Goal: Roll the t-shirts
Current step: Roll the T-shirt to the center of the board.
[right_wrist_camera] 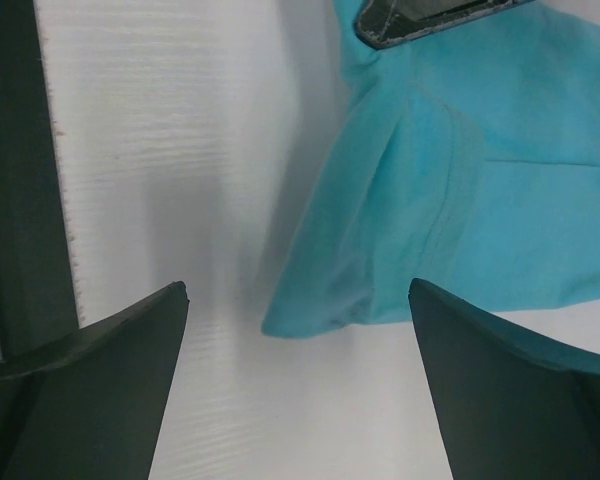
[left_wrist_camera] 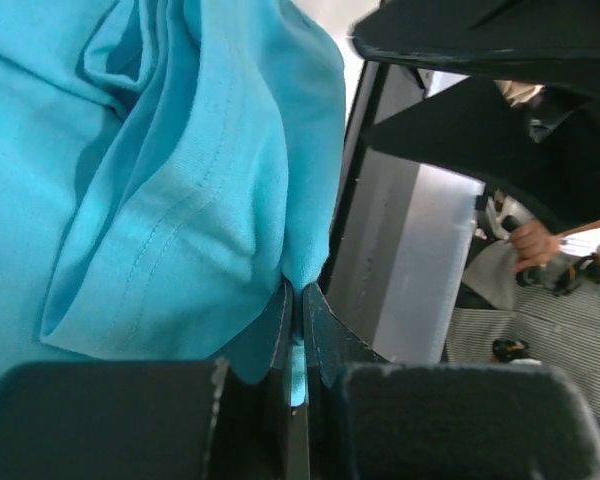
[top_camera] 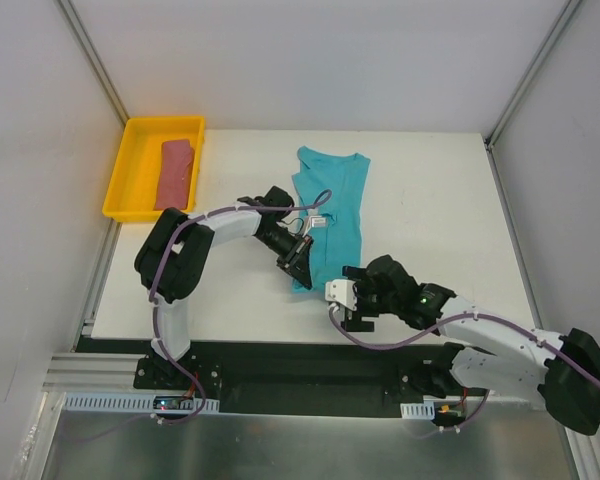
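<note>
The teal-blue t-shirt [top_camera: 335,205] lies folded lengthwise on the white table [top_camera: 440,200], collar at the far end. My left gripper [top_camera: 298,256] is shut on its near left hem; in the left wrist view the fabric [left_wrist_camera: 160,200] bunches up and a thin fold is pinched between the fingers [left_wrist_camera: 298,305]. My right gripper [top_camera: 352,298] stands open just near of the shirt's near corner. In the right wrist view that corner [right_wrist_camera: 310,315] lies between and ahead of the wide-apart fingertips [right_wrist_camera: 298,288], touching neither. The red-pink t-shirt [top_camera: 176,172] lies rolled in the tray.
A yellow tray [top_camera: 130,170] sits at the table's far left corner. Metal frame posts [top_camera: 525,90] rise at both far corners. A black rail [top_camera: 300,365] runs along the near edge, where both arm bases stand.
</note>
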